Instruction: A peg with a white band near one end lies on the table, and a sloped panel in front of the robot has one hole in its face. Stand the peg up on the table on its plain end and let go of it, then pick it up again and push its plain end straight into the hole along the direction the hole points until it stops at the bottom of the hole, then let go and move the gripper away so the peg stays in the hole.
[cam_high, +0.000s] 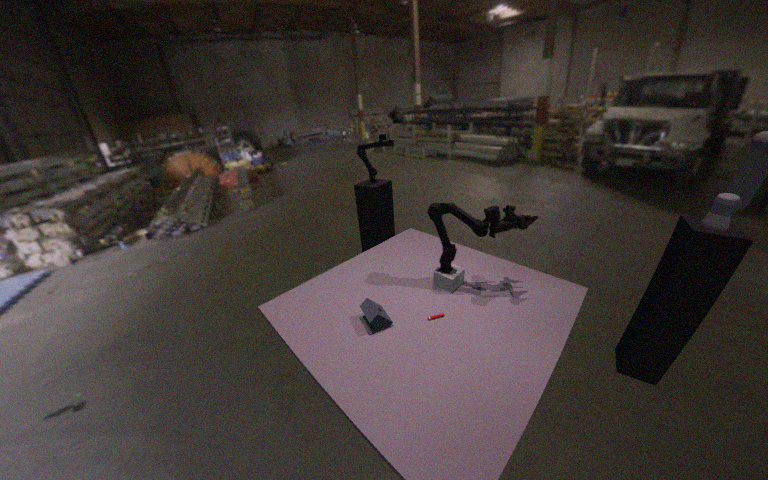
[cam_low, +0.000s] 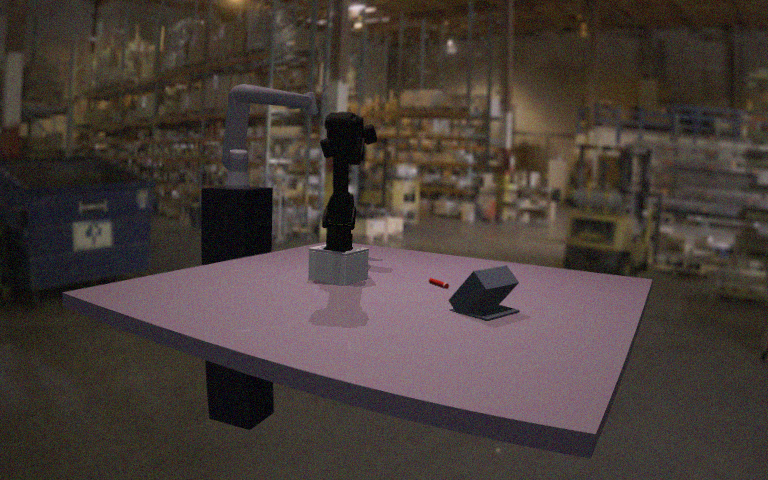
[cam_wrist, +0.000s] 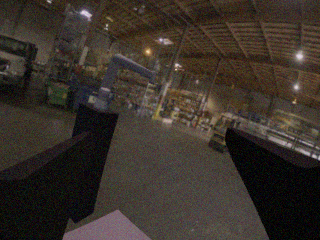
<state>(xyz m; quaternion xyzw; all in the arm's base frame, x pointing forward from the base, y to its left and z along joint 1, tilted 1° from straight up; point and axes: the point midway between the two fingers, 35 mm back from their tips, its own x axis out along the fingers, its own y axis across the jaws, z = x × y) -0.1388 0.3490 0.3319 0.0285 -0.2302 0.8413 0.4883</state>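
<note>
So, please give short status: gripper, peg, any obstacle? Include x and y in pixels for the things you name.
Gripper (cam_high: 532, 219) (cam_wrist: 160, 136) open, raised, nothing held. Red peg (cam_high: 436, 316) (cam_low: 438, 283) lying flat on table (cam_high: 453, 396) (cam_low: 396, 333), beside sloped panel (cam_high: 374, 315) (cam_low: 484, 291). No obstacle seen above peg.

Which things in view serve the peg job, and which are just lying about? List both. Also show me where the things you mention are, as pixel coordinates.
Job:
- red peg (cam_high: 436, 316) (cam_low: 438, 283)
- sloped panel block (cam_high: 376, 316) (cam_low: 484, 288)
- black arm (cam_high: 442, 237) (cam_low: 340, 181)

Not job:
- grey arm (cam_low: 237, 121) (cam_wrist: 110, 80) on pedestal
- truck (cam_high: 651, 127) (cam_wrist: 15, 60)
- blue dumpster (cam_low: 79, 226)
</note>
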